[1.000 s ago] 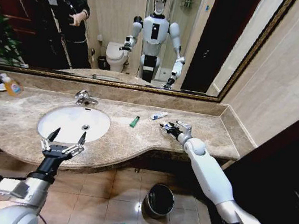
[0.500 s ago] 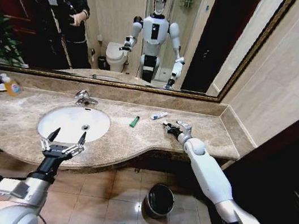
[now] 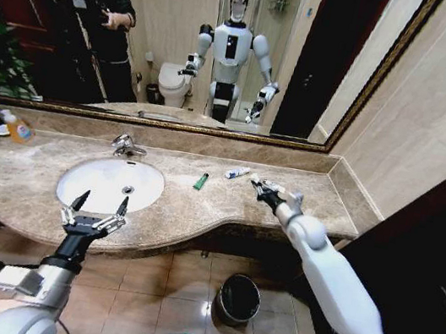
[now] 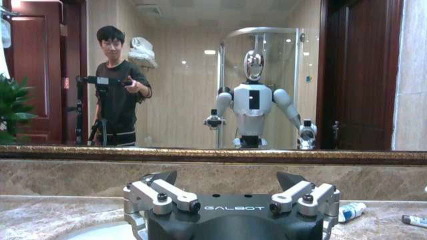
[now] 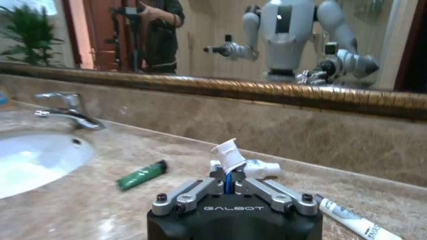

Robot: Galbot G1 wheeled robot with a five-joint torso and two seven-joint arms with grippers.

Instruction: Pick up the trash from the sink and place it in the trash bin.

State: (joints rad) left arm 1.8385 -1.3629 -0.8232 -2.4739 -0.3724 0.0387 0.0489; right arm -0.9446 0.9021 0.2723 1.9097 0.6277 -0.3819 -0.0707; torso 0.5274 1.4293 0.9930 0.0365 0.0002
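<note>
- While my right claw (image 5: 228, 184) pinches a white sachet (image 5: 225, 151) above the tabletop (image 3: 303, 199), right of the sink (image 3: 109, 183).
- My left claw (image 3: 95, 212) hangs spread before the sink's front rim.

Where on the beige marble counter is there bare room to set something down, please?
Free marble lies between the white oval sink and the small green tube, and along the front edge below that tube. It is crowded toward the mirror on the right, where the white tube with blue print lies beside the right gripper, shut on white sachets. The left gripper hangs open before the sink.
</note>
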